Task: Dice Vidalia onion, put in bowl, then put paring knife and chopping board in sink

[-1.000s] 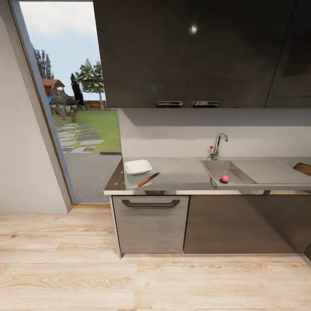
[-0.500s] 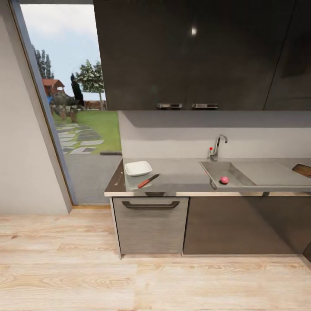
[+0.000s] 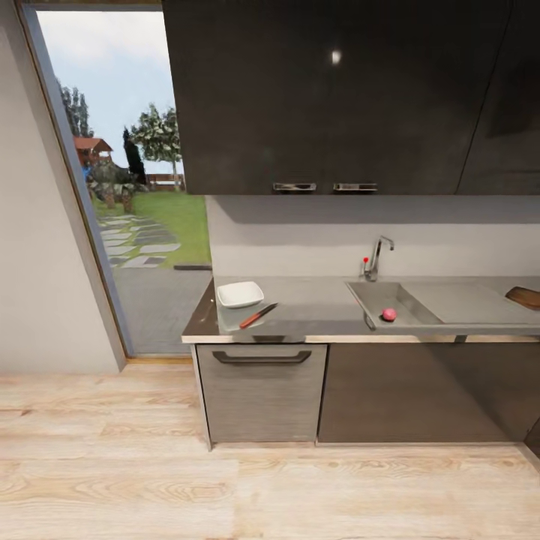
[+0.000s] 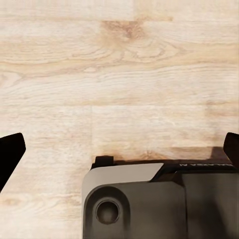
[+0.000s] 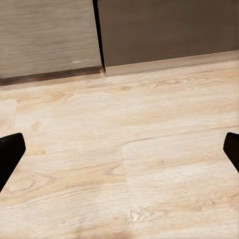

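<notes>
Across the wood floor, the grey countertop carries the white squarish bowl near its left end. The paring knife, red-handled, lies just in front of the bowl. A small pinkish-red onion rests in the steel sink below the chrome faucet. The brown chopping board is cut off at the picture's right edge, beyond the drainboard. In the wrist views my left gripper and right gripper hang open over the floor, far from the counter, with nothing between their fingers.
Dark upper cabinets hang over the counter. Below it are a grey drawer front with a bar handle and a dark door. A tall window onto a garden stands left of the counter. Part of my base sits under the left gripper.
The whole head view has shifted slightly downward, so the camera has moved. The things on the counter and in the sink lie as before.
</notes>
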Robot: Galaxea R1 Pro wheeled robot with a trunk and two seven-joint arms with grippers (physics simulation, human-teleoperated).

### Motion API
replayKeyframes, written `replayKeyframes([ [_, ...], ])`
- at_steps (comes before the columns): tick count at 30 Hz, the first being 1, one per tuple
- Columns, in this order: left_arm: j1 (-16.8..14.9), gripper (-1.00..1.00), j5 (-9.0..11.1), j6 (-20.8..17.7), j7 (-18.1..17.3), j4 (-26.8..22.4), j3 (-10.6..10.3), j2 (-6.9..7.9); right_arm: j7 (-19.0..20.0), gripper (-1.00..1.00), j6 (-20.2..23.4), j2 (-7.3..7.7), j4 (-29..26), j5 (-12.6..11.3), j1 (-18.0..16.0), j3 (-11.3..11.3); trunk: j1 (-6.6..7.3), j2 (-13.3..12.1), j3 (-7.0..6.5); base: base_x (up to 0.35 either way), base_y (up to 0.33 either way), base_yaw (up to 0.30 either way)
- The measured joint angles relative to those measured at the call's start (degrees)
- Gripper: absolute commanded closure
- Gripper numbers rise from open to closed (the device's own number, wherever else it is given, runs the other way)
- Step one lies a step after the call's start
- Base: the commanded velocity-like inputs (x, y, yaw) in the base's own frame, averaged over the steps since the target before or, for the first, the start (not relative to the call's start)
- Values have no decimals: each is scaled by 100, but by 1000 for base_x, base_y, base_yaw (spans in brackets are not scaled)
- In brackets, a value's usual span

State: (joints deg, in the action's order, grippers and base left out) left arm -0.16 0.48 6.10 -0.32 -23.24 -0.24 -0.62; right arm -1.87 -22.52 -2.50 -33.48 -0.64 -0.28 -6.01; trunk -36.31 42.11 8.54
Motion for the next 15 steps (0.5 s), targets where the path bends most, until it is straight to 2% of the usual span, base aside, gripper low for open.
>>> replayKeyframes([
  [5,0,-100,0,-2,0,-11,0,0,0,-100,-2,0,0,0,1,1,0,0,-6,0,0,-197],
  [15,0,-100,0,-2,-1,-13,0,0,0,-100,-2,1,1,0,2,0,0,0,-40,9,0,-271],
])
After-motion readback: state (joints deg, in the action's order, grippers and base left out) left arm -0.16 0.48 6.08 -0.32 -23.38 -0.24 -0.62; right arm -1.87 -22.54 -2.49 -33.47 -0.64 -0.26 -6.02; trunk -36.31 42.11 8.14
